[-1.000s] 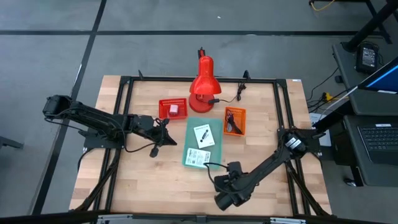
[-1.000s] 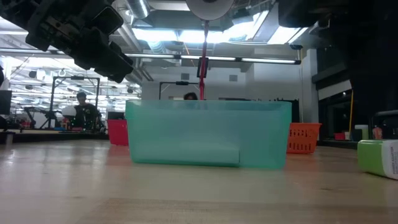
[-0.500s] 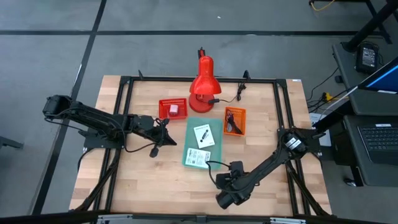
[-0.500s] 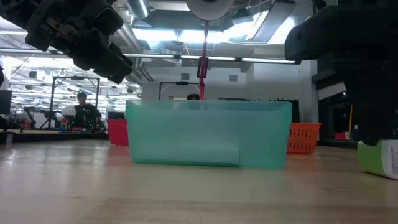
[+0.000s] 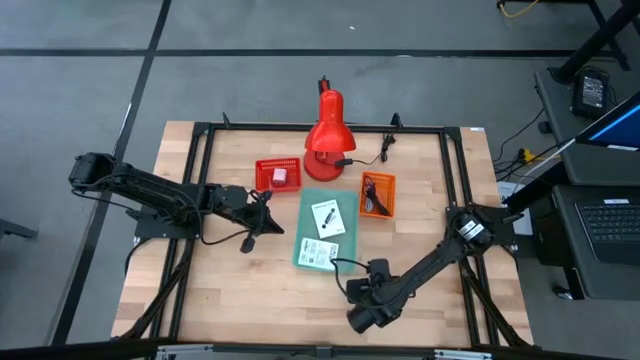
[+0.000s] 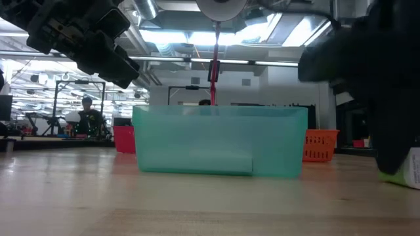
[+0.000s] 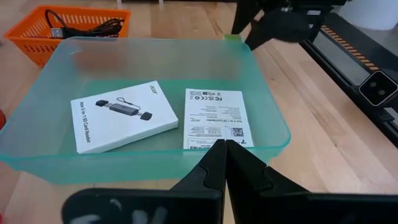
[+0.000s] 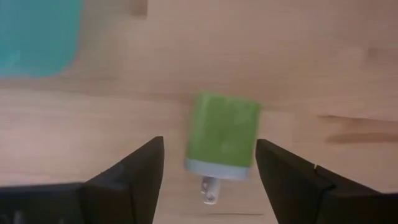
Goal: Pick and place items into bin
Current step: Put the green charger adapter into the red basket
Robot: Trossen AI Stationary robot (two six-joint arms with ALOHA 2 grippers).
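Note:
A green block [image 8: 222, 132] with a white pronged end [image 8: 210, 186] lies flat on the wood just off the near right corner of the teal bin [image 5: 300, 222]. My right gripper [image 8: 210, 148] hangs over it, open, pointing down, one finger on each side and apart from it. In the low view the right gripper [image 6: 377, 98] hides most of the block [image 6: 401, 174]. Two white cards [image 7: 124, 116] [image 7: 217, 118] lie flat in the bin [image 7: 155, 62]. My left gripper [image 7: 222, 148] hovers shut, off the table, beside the bin's left wall and holds nothing.
Behind the bin stands a red desk lamp [image 5: 325, 135]. A red basket [image 5: 278, 175] with a pink cube sits far left of the bin. An orange basket [image 5: 377, 194] with a black cable [image 7: 84, 25] sits on its far right. A black frame [image 5: 460, 180] rings the table.
My right gripper has come down over the green block, staying open; in the low view it now covers most of the block. The block, the bin and the cards have not moved.

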